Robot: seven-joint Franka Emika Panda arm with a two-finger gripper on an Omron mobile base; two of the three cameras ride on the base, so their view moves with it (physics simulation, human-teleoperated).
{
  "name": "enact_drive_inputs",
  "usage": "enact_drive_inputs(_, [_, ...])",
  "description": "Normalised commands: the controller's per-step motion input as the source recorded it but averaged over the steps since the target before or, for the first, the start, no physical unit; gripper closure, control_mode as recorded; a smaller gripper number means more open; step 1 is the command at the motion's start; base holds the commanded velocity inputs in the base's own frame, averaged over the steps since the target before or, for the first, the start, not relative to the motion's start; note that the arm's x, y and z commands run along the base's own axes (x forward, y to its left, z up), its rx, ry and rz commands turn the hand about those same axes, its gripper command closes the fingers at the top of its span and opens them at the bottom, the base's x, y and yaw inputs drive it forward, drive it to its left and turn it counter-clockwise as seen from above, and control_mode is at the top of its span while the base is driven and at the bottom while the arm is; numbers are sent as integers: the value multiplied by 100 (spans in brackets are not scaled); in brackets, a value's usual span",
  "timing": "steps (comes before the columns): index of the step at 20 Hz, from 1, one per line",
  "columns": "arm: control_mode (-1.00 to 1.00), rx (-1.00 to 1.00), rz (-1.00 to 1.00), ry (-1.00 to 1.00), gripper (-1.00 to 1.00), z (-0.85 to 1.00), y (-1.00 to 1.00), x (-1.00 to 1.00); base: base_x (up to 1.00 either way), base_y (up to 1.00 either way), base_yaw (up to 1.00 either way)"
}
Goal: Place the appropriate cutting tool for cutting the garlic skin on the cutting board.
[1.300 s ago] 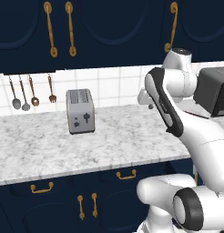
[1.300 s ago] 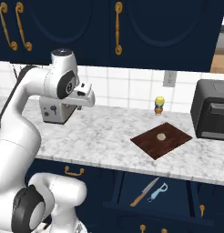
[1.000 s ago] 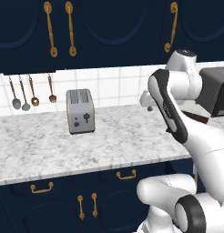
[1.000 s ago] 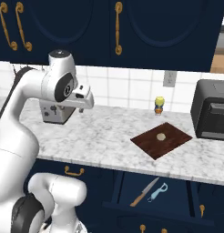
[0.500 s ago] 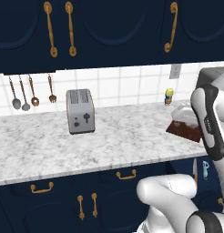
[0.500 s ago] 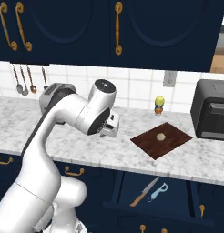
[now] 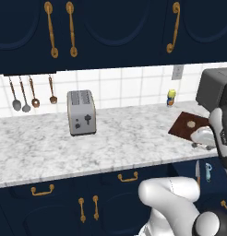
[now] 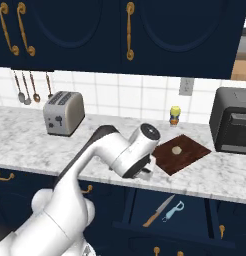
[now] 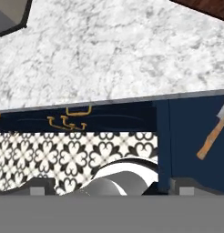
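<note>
Start with the left base view. The arm has swung from in front of the toaster oven down to the right edge, so the cutting board [image 7: 189,126] is now uncovered, lying on the bench [image 7: 87,147] in front of the toaster oven [image 7: 216,87] and well right of the toaster [image 7: 81,112]. The garlic [image 7: 191,124] sits on the board. Below the board's near edge, an open drawer holds a knife [image 7: 197,169] and a light blue peeler [image 7: 208,169].

In the right base view, the arm has come across from the toaster [image 8: 63,113] side and dropped, with its wrist now at the bench edge just left of the cutting board [image 8: 181,153]. The gripper [image 8: 146,173] hangs above the bench top near the lip, its fingers hard to make out here. The garlic [image 8: 177,149] rests near the board's middle. In the open drawer [image 8: 170,212] below the board lie the wooden-handled knife [image 8: 157,211] and, just to its right, the peeler [image 8: 173,211]. A small yellow bottle [image 8: 175,116] stands behind the board against the wall.

In the hand view, the two fingers [image 9: 38,187] stand wide apart at the bottom corners with nothing between them. The knife [image 9: 214,133] shows at the right edge, inside the drawer, below the board's corner.

You should read this as the reach toward the drawer, not a grasp yet. The knife looks like the right tool for garlic skin, and it lies well off to one side of the fingers, so you'll likely need to shift sideways and lower before closing.
</note>
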Motion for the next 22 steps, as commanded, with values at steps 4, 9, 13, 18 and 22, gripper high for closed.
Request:
enact_drive_inputs(4, [-100,0,0,29,-100,-38,-54,0,0,0,0])
enact_drive_inputs(9, [-100,0,0,26,-100,-59,-53,0,0,0,0])
enact_drive_inputs(13, [-100,0,2,16,-100,-82,-48,-1,0,0,0])
enact_drive_inputs(18, [-100,0,1,16,-100,-67,-26,0,0,0,0])
enact_drive_inputs(22, [-100,0,3,21,-100,-74,-17,2,0,0,0])
